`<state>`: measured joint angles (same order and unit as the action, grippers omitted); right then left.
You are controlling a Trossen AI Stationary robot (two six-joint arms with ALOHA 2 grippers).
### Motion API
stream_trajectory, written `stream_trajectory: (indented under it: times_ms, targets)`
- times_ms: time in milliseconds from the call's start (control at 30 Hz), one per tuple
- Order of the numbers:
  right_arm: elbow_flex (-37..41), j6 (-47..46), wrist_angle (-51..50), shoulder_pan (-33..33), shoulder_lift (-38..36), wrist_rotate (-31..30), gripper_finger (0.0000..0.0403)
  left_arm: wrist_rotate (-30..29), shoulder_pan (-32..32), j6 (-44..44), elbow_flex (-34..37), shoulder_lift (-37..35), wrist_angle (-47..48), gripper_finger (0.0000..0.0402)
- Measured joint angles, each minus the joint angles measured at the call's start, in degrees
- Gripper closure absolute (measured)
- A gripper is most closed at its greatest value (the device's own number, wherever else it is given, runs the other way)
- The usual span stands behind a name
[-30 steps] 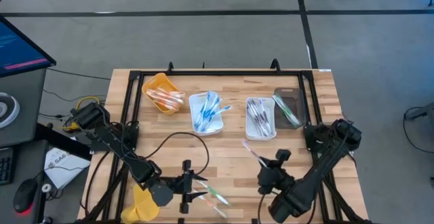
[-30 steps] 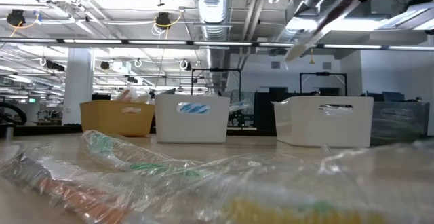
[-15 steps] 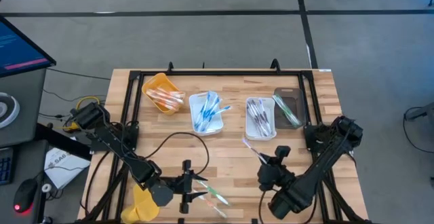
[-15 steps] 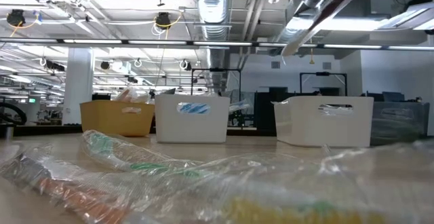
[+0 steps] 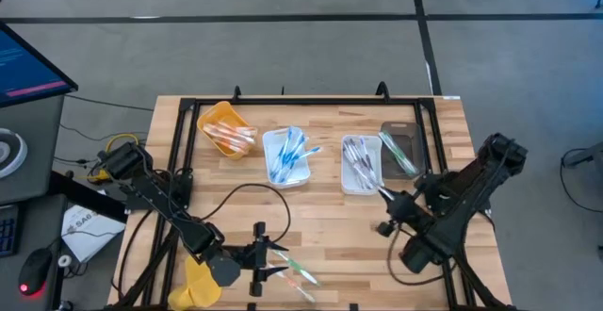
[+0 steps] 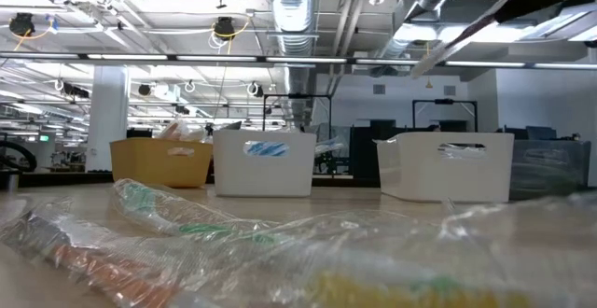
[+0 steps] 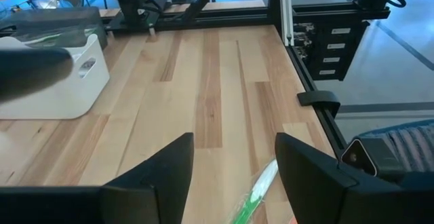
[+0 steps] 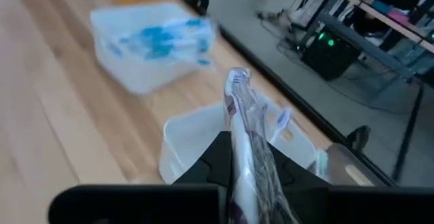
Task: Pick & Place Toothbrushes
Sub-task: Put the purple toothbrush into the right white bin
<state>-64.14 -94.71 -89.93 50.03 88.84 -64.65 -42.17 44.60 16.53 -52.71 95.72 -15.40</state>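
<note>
The right gripper (image 8: 252,183), lower centre, clamped 1 wrapped toothbrush (image 8: 245,125) mid-handle: light, stiff, probably slippery. The left gripper (image 7: 234,157) hung released.

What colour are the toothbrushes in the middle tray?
Blue toothbrushes, in a white tray; the high view shows them best.
</note>
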Motion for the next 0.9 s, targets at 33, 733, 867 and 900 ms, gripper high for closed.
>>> stream_trajectory:
  times_ms: [33,733,867,900]
  targets:
    - [0.93,-1.98,-0.09,0.23,-0.54,-1.13,0.0387,0.0,0.0,0.0,0.0,0.0,-0.06,0.02]
    - [3.84,-4.68,1.12,-14.88,11.88,-2.71,0.0386,0.02,-1.62,0.37,0.0,0.0,-0.13,0.02]
    - [3.84,-0.39,2.18,-16.5,12.87,-2.96,0.0386,0.02,-1.62,0.39,0.0,0.0,-0.13,0.0202]
    - [3.87,0.55,2.75,-16.86,12.77,-3.42,0.0386,0.02,-1.62,0.39,0.0,0.0,-0.11,0.0202]
